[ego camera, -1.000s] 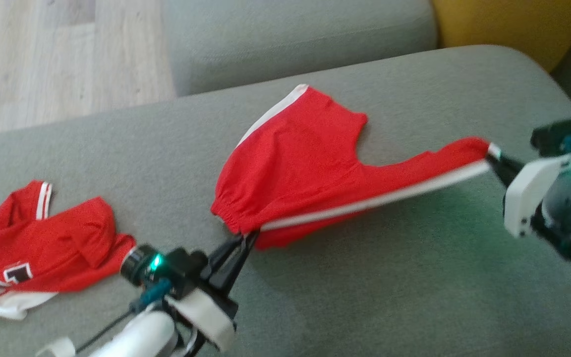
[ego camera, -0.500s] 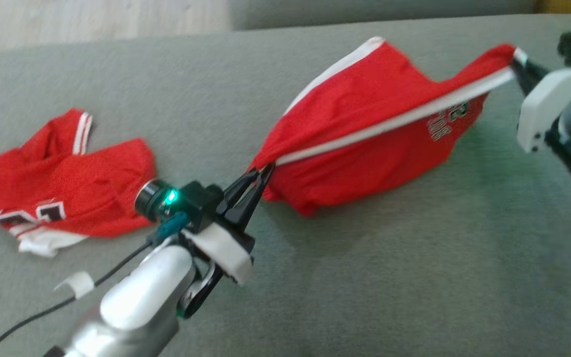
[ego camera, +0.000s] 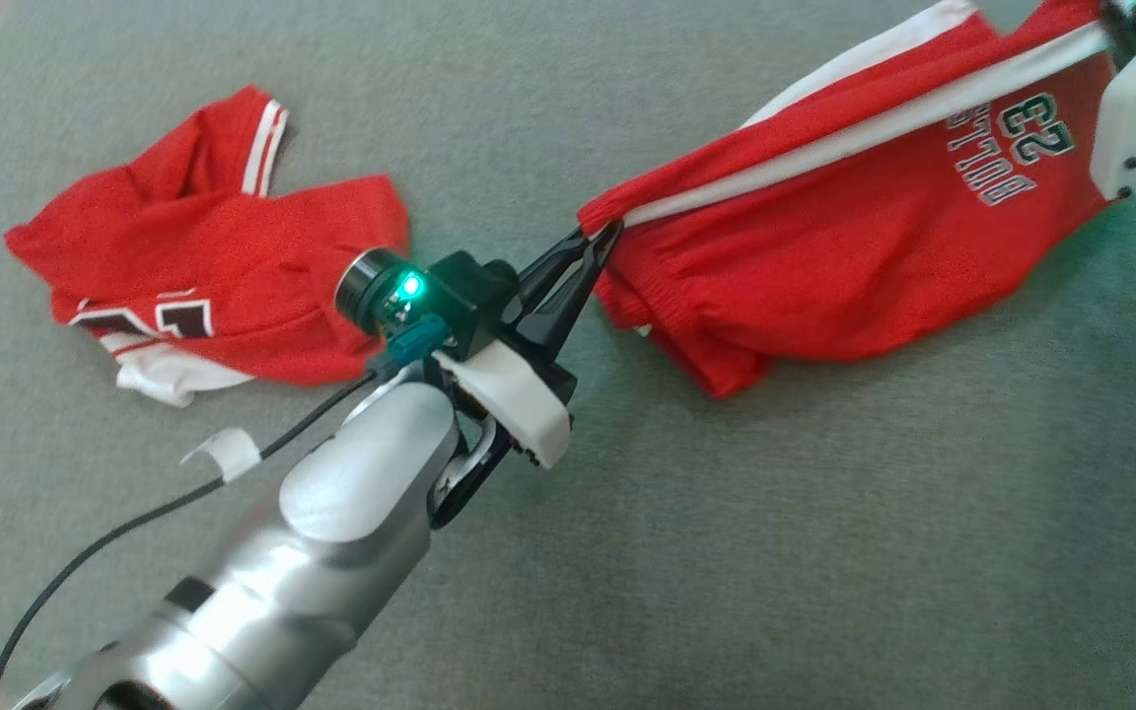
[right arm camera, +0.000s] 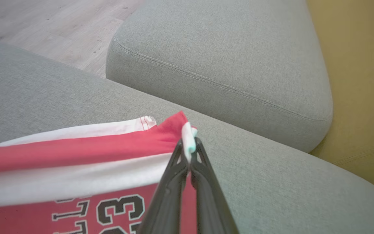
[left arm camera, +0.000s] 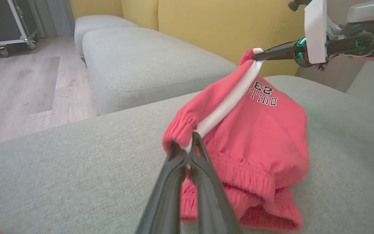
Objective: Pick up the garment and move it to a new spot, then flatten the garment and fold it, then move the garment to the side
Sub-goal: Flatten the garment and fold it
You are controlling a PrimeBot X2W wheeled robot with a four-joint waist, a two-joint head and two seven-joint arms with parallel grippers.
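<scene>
Head view, left jaws clamped on waistband end and right jaws on hem end of red shorts stretched just over grey sofa cushion: may slip from thin stripe pinch if tugged harder, landing crumpled.

Garment at left end effector: red knit cloth, matt. Sofa cushion beneath it: grey woven fabric, rough.

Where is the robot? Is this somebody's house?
Probably a living room, or a room set up to look like one. There is a wide grey fabric sofa seat, mustard-yellow back cushions behind it, and a pale wooden plank floor beside it.
</scene>
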